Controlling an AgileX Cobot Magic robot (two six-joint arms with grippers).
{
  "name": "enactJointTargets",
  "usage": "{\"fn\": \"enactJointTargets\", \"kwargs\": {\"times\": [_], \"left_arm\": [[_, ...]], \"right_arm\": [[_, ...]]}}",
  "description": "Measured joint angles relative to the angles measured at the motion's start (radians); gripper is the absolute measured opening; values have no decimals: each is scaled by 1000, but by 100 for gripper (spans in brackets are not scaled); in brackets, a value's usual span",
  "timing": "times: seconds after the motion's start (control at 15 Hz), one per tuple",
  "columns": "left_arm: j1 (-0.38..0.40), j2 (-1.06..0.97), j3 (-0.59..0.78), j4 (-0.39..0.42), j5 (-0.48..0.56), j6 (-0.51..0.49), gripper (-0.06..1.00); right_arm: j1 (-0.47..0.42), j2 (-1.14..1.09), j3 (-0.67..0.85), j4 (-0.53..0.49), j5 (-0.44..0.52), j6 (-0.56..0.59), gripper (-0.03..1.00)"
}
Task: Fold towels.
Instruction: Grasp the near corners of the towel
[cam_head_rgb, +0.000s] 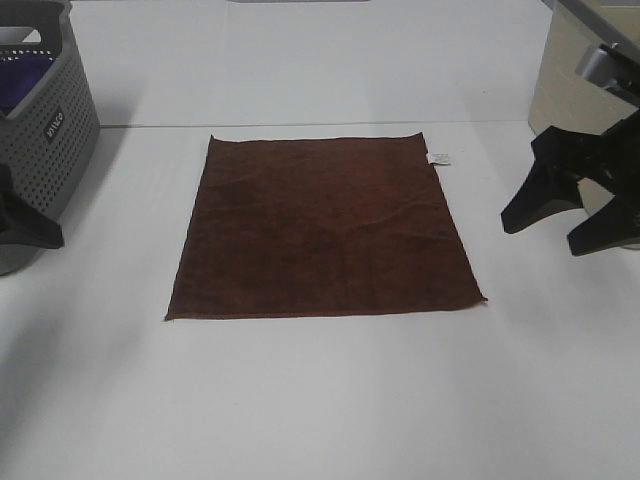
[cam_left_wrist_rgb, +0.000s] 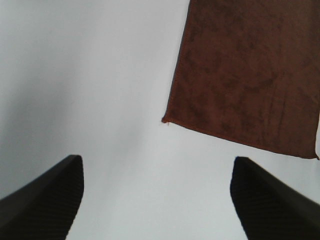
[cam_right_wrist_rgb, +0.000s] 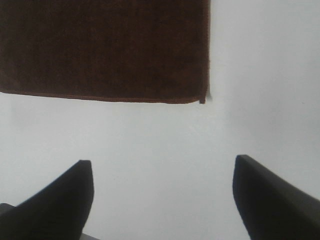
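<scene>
Lying flat and fully spread, the dark reddish-brown towel (cam_head_rgb: 322, 228) rests in the middle of the white surface (cam_head_rgb: 320, 410). It looks light, limp and a little grippy, so I would pinch it at the two near corners, where the hem is firmer, and expect it to sag when lifted. Its white tag (cam_head_rgb: 439, 158) at the far right edge is too small to read. The left gripper (cam_left_wrist_rgb: 157, 165) and right gripper (cam_right_wrist_rgb: 164, 165) both hover spread wide and empty, apart from the cloth. In the high view the left one is mostly cut off beside a grey perforated basket (cam_head_rgb: 60, 140), whose purple cloth (cam_head_rgb: 22, 80) barely shows.
</scene>
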Motion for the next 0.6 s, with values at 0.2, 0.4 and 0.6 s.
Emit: {"fn": "enactJointTargets", "kwargs": {"times": [0.2, 0.4, 0.6], "left_arm": [[0, 217, -123, -137, 63, 141, 76], [0, 487, -248, -408, 201, 415, 76], [0, 609, -268, -516, 234, 536, 76]], "right_arm": [[-1, 168, -70, 93, 7, -91, 73], [-1, 368, -148, 246, 58, -240, 73], [-8, 485, -196, 257, 63, -270, 73]]}}
